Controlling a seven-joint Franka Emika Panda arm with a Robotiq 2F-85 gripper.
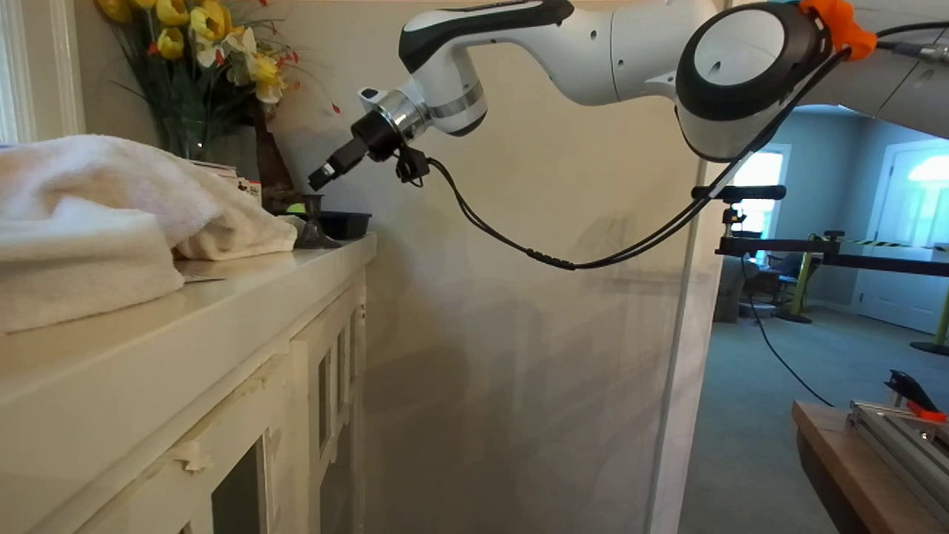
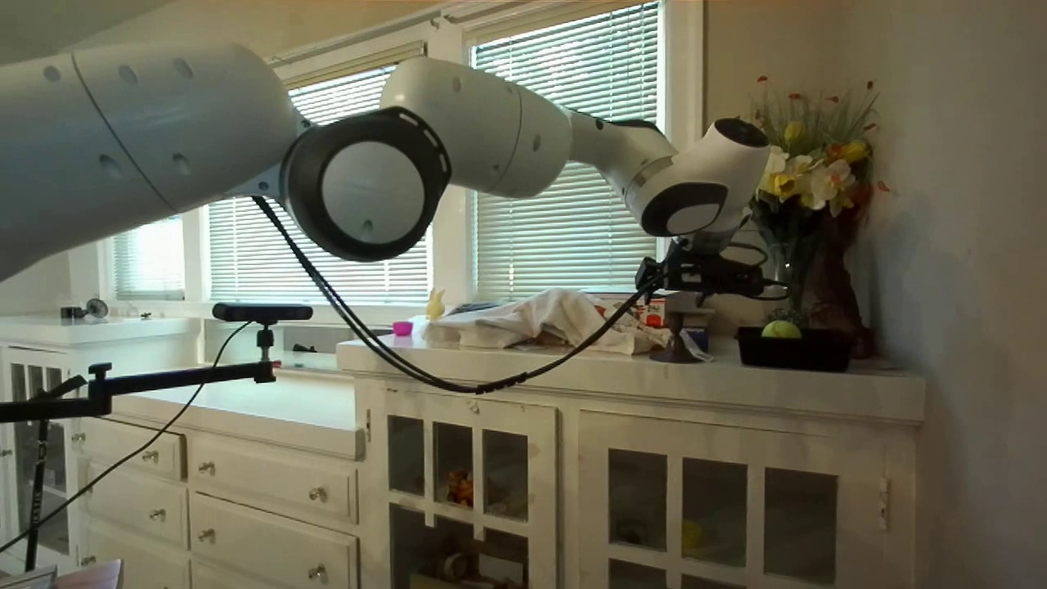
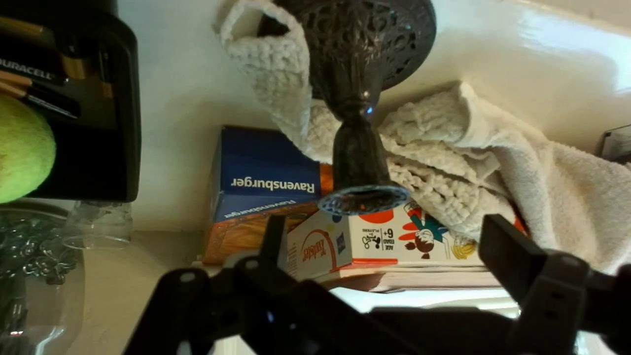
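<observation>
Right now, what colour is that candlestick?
The candlestick is dark greyish brown, clearest in the wrist view.

Your arm [image 1: 578,67] reaches out nearly level, its wrist [image 1: 452,96] bent so that your hand [image 1: 320,178] slants forward and downward in an exterior view. In the wrist view your two black fingers [image 3: 510,256] stand wide apart, facing each other.

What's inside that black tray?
In the wrist view, the black tray holds a yellow-green ball and batteries, one marked Duracell. Whatever lies beneath the ball is hidden, and the picture's edge cuts off the rest.
</observation>
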